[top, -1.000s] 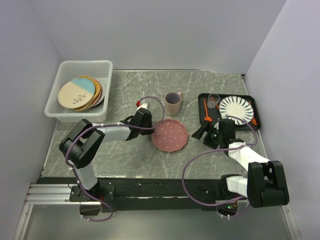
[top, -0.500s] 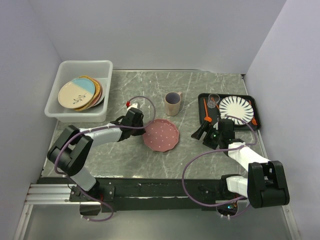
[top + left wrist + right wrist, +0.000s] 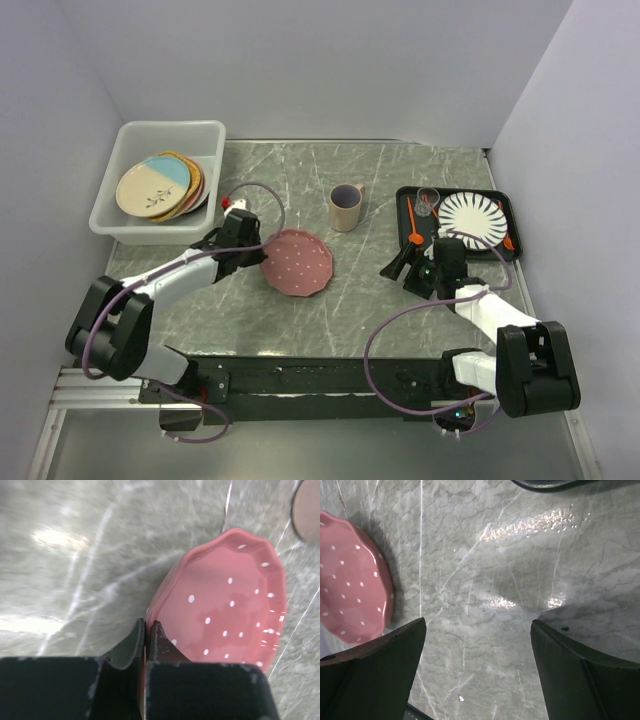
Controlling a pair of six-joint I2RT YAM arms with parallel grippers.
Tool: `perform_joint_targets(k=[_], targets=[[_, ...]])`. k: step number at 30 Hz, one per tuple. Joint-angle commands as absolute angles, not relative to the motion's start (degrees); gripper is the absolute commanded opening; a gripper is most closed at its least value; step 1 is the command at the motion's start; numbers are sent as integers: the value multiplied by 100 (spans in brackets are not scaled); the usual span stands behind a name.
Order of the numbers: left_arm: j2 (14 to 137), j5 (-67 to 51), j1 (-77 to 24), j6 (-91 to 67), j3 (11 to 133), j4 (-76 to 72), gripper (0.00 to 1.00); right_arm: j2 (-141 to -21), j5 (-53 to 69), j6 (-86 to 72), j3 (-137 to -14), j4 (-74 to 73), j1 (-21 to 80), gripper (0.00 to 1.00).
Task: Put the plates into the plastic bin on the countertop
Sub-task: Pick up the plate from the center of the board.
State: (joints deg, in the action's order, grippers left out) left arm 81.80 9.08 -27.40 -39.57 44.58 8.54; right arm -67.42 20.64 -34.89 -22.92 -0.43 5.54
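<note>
My left gripper (image 3: 257, 251) is shut on the near rim of the pink scalloped dotted plate (image 3: 298, 263) and holds it over the countertop (image 3: 350, 295); in the left wrist view the fingers (image 3: 159, 642) pinch the plate's edge (image 3: 225, 605). The plastic bin (image 3: 120, 222) stands at the back left and holds several stacked plates, a cream-and-light-blue one (image 3: 154, 186) on top. My right gripper (image 3: 402, 268) is open and empty above bare countertop beside the black tray; the pink plate also shows at the left of its wrist view (image 3: 350, 595).
A beige mug (image 3: 346, 207) stands behind the pink plate. A flat black tray (image 3: 404, 214) at the right holds a white plate with black stripes (image 3: 474, 217), a small glass (image 3: 428, 201) and orange utensils (image 3: 412, 222). Walls enclose the counter.
My left gripper has carried the pink dotted plate leftward and slightly back, toward the bin. The right arm has stayed almost still.
</note>
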Motion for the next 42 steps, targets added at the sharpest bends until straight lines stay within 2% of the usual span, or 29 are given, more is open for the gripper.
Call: perform_joint_targets(k=[1, 17, 42], targets=[[7550, 853, -2497, -3946, 4649, 518, 1, -6785, 2039, -3525, -2478, 167, 650, 92], [6882, 211, -1565, -3850, 5115, 756, 1, -7058, 2232, -3349, -2522, 492, 738, 94], [7172, -219, -203, -3893, 5985, 554, 1, -7172, 2276, -3155, -2593, 624, 844, 96]])
